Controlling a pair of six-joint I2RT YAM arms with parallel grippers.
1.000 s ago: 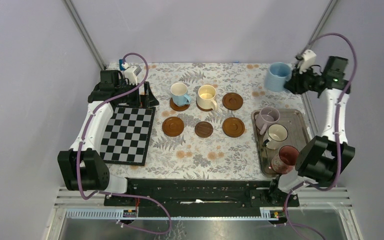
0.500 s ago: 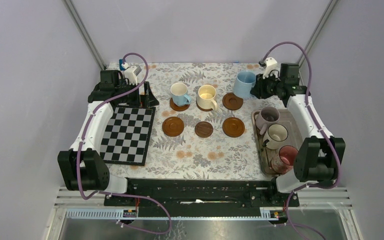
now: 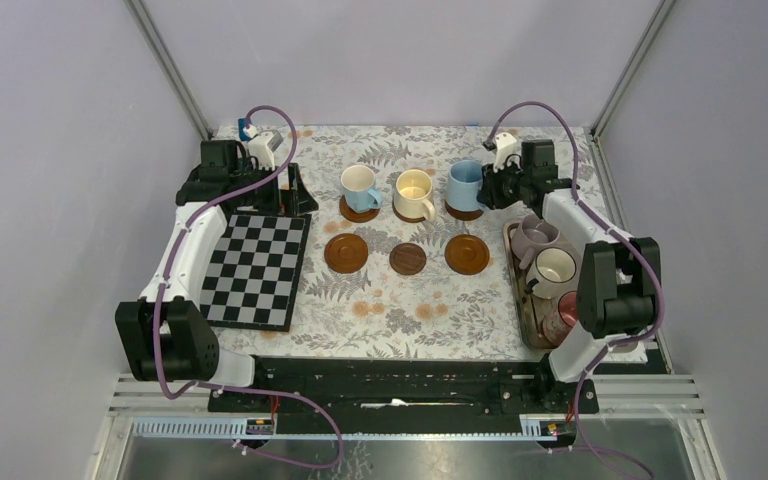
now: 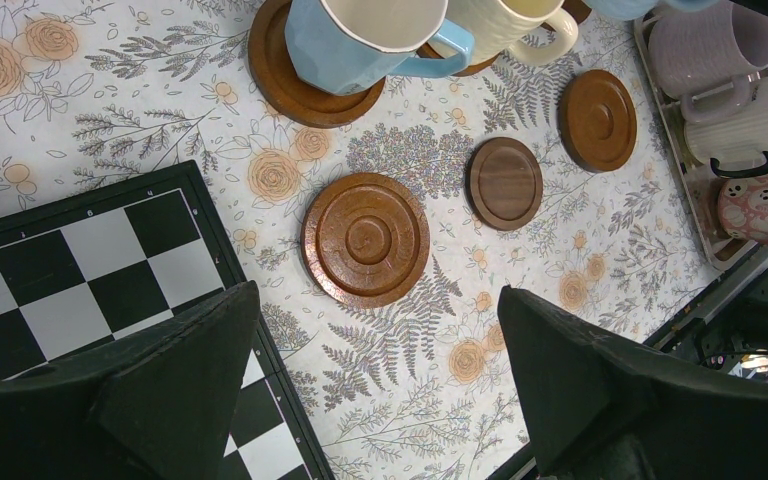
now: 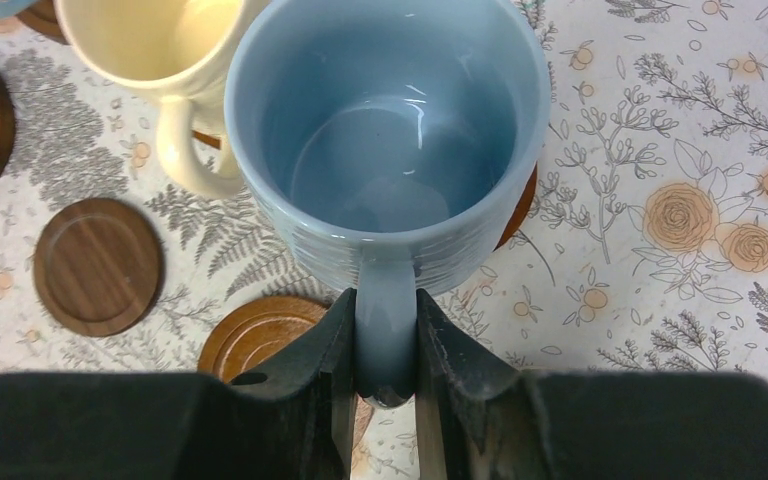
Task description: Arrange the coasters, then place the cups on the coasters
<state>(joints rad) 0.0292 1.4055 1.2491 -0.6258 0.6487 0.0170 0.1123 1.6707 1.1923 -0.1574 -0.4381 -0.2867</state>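
Six wooden coasters (image 3: 407,258) lie in two rows of three on the floral tablecloth (image 3: 400,310). The right gripper (image 5: 385,345) pinches the handle of a light blue mug (image 5: 390,130) over the back-right coaster (image 5: 526,205); whether the mug's base touches it cannot be told. A second light blue mug (image 3: 358,186) stands on the back-left coaster (image 3: 359,215), and a yellow-cream mug (image 3: 414,189) on the back-middle coaster (image 3: 407,217). The front row's three discs are bare. A lilac-grey mug (image 3: 535,238), a white-cream mug (image 3: 556,267) and a pinkish-red mug (image 3: 563,312), partly behind the right arm, sit in the grey metal tray (image 3: 518,305). The left gripper (image 4: 380,400) hangs at the chequered board (image 3: 255,270), jaws spread wide, grasping nothing.
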